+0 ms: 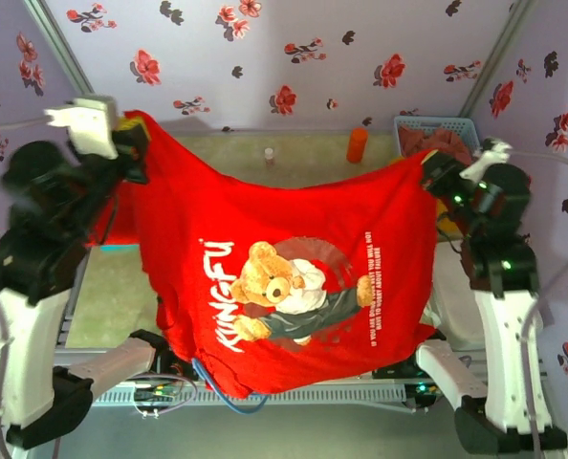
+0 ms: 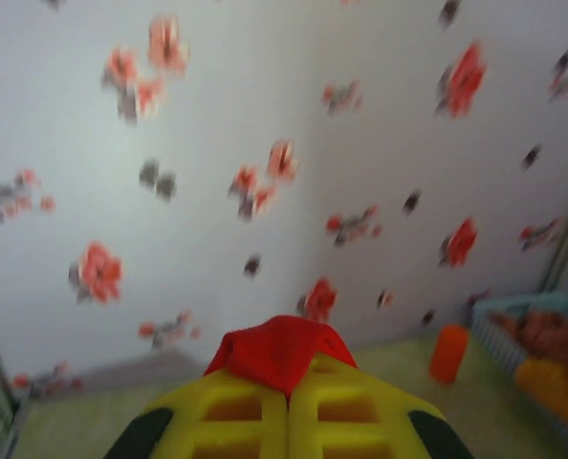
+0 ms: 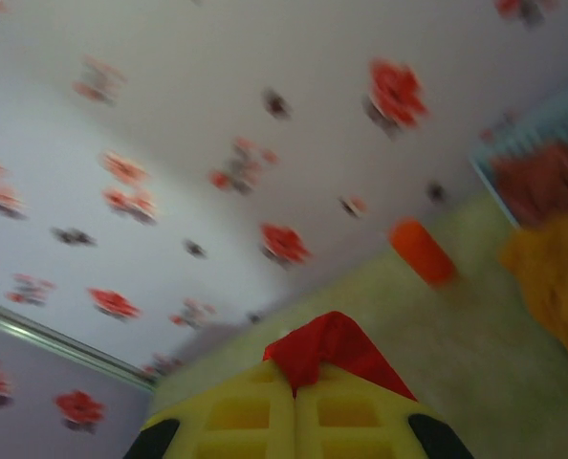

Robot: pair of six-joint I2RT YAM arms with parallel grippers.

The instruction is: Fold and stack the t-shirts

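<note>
1. Top external view: the t-shirt hangs in the air as a wide red sheet. It is strung between the left end effector and the right end effector and sags below the line that joins them.
2. Both end effectors are clenched on cloth. In each wrist view a red tuft of the shirt stands up just past the closed yellow fingers.
3. The bear print faces up toward the camera, below and between the two end effectors. The lower hem droops on their near side, over the arm bases and a blue cable.
4. The step in hand looks like spreading the shirt so it can be laid flat on the table.
5. To do it well, carry both end effectors away from the bases together, so the hem drags clear of the cable before any cloth settles.
6. Hold the two grips level and well apart. The top edge already dips midway between them, and any more slack would probably crease the shirt as it lands.
7. Lower hem first, then let the body roll down toward the end effectors. Release only once the gripped corners rest on the table.
8. Just beyond the right end effector sit a blue basket and an orange cylinder. Place the shirt short of them, or the far edge may catch.
</note>
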